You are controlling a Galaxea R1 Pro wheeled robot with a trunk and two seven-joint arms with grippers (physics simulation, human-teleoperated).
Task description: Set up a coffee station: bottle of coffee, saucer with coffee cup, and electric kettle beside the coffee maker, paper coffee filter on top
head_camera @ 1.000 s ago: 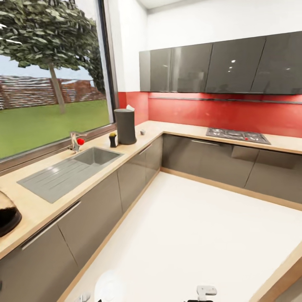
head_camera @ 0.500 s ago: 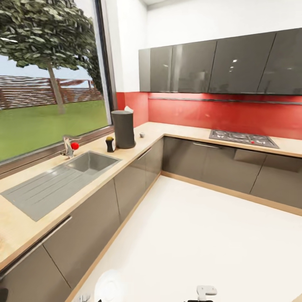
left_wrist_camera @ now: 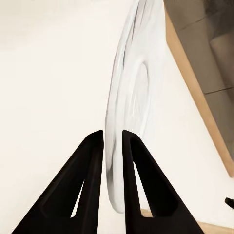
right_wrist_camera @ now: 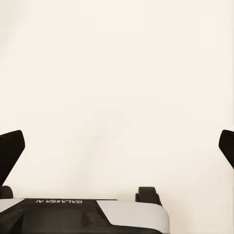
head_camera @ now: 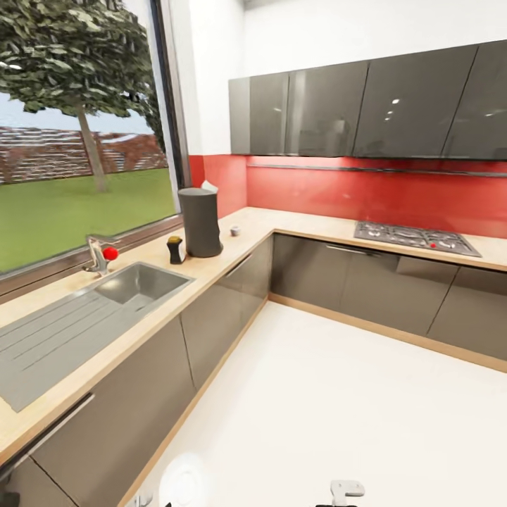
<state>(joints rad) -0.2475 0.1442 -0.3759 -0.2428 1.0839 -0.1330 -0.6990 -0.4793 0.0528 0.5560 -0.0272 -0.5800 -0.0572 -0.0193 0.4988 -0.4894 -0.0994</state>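
A kitchen seen from the robot's head: a long wood-grain countertop [head_camera: 232, 250] runs along a window wall, with a steel sink [head_camera: 134, 285] set into it. Past the sink stands the tall dark coffee maker [head_camera: 199, 222], with the small dark bottle of coffee [head_camera: 174, 250] just beside it on the sink side and what looks like a white paper filter [head_camera: 209, 186] peeking over its top. The saucer [left_wrist_camera: 124, 112] is not on the counter; it is carried by the left gripper [left_wrist_camera: 113, 139], whose two black fingers are pressed together on the plate's rim, one on each face, so the plate hangs edge-on over the white floor. It also shows as a pale disc [head_camera: 184, 481] at the bottom of the head view. The right gripper [right_wrist_camera: 119, 146] is spread wide with nothing between its fingertips. The saucer is probably light, stiff and smooth-glazed, so a rim pinch like this may let it swing or slip, and it would likely chip if dropped. Holding well onto the rim, as here, seems the sensible grip. Laying it flat beside the coffee maker will call for turning the wrist level first.
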